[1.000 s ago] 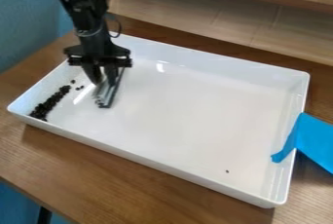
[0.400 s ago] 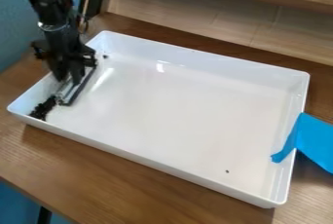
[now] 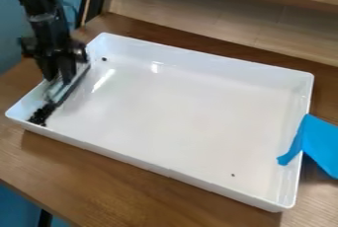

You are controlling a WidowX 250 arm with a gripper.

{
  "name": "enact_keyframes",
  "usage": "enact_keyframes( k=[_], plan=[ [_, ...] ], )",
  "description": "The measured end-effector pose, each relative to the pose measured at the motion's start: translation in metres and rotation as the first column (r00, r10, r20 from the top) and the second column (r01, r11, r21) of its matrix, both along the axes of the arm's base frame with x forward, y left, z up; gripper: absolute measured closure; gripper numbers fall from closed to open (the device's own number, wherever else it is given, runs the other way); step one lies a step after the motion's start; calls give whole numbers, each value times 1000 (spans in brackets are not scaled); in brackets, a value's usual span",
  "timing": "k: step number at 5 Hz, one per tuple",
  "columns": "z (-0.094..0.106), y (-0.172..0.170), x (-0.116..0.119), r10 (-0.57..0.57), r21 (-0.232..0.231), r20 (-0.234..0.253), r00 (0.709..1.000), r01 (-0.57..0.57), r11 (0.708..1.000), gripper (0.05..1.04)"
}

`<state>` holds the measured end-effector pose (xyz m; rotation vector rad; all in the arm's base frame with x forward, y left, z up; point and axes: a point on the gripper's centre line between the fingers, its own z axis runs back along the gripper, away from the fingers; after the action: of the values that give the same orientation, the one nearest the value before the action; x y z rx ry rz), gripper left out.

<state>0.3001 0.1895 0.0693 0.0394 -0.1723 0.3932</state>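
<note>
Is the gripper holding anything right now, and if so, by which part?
The gripper holds a long, narrow, silvery scraper-like tool with a dark edge, by its upper side, away from that edge; the exact contact points cannot be told.

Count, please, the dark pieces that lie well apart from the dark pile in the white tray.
2: one dark piece near the tray's upper-left corner in the picture, another piece near its lower-right corner. More may be hidden behind the end effector.
</note>
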Motion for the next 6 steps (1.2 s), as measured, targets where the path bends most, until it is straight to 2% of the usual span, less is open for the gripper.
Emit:
enact_keyframes(
  k=[1, 3, 4, 5, 6],
  plan=[
    [28, -34, -3, -33, -65, 28, 999, 34, 997, 741],
    [63, -118, 5, -111, -102, 76, 991, 119, 988, 741],
    [65, -164, 13, -145, -100, 67, 987, 151, 983, 741],
    [57, -210, 29, -149, -69, 62, 987, 153, 986, 741],
    [40, -242, 45, -152, -18, 57, 987, 154, 988, 741]
  ],
)
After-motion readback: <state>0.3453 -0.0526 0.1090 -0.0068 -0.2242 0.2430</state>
